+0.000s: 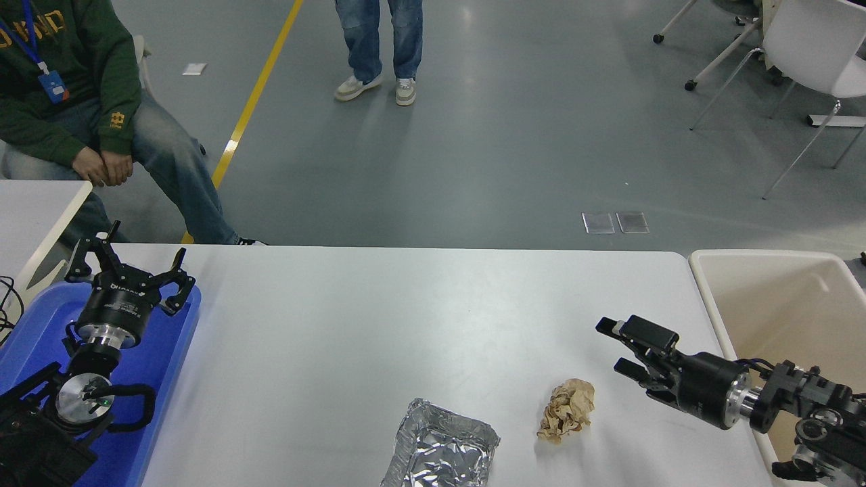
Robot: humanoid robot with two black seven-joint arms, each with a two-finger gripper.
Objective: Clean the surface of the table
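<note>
The table surface point(379, 318) is a wide light grey-white top. A crumpled brown paper ball point(567, 409) lies on it at the front right. Left of the ball sits a crushed foil tray point(443, 450) at the front edge. My right gripper point(614, 347) is open with nothing between its fingers; it hovers low over the table, just right of and slightly beyond the paper ball, pointing left. My left gripper point(128, 260) is open and parked over the blue tray point(159, 379) at the lower left.
A beige bin point(785, 297) stands against the table's right end. A smaller white table point(34, 210) is at the left. One person sits at the far left point(81, 115); another stands on the floor beyond point(379, 40). White chairs point(805, 47) stand at the top right.
</note>
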